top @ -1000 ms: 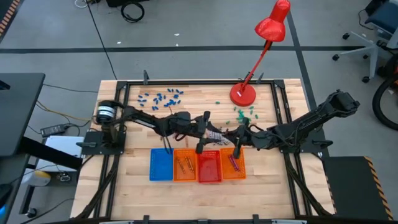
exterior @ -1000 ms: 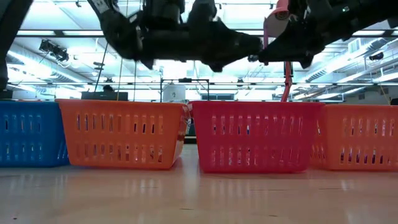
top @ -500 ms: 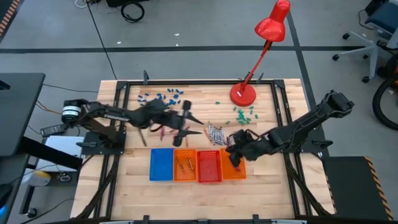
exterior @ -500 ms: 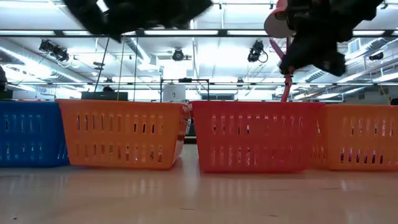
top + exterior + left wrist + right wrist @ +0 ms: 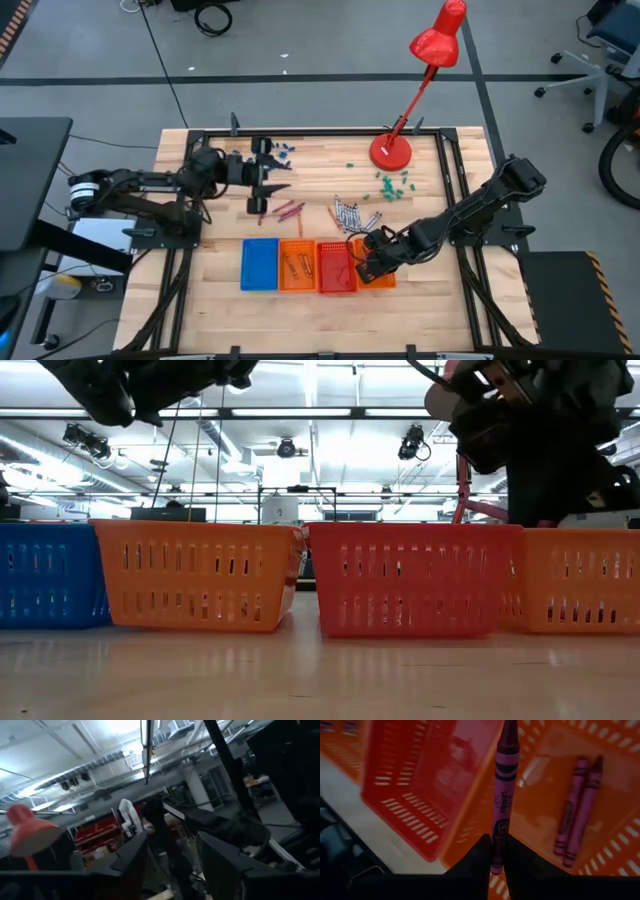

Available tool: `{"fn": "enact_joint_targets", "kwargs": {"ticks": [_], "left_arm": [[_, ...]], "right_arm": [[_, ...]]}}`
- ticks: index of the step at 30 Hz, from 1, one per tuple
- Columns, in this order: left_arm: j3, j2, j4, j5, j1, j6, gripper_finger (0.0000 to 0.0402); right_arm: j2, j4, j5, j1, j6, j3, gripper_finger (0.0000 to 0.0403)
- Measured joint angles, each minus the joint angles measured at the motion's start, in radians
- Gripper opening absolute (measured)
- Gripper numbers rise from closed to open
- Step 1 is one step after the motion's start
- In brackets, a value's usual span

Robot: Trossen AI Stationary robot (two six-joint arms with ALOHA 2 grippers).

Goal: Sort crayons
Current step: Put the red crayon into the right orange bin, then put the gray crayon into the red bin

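Place: a robotics lab or workshop hall with an industrial look.
Floor: bare grey concrete (image 5: pixel 300 90) around the bench, with black cables (image 5: pixel 160 60) trailing across it.
Ceiling: open, with long strip lights (image 5: pixel 300 412), exposed ducts (image 5: pixel 165 755) and hanging fixtures.
Bench: a pale wooden table (image 5: pixel 310 165) set in a black metal frame (image 5: pixel 190 140), the two dark robot arms mounted at its sides.
Furnishings: a red desk lamp (image 5: pixel 425 60) on the table, a wheeled office chair (image 5: pixel 590 60) at the room's edge, and a dark monitor (image 5: pixel 25 180) beside the bench.
Background: shelving with red storage bins (image 5: pixel 105 827) shows in the left wrist view.
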Motion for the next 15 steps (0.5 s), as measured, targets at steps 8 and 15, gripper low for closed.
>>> {"fn": "enact_joint_targets", "kwargs": {"ticks": [8,15], "left_arm": [[0.062,-0.053,-0.188,0.027,0.129,-0.169,0.018],[0.083,-0.067,-0.319,0.037,0.166,-0.16,0.018]], "right_arm": [[-0.014,-0.017,-0.062,-0.001,0.038,0.0,0.0106],[-0.08,-0.067,-0.114,-0.049,0.007,-0.001,0.0133]]}}
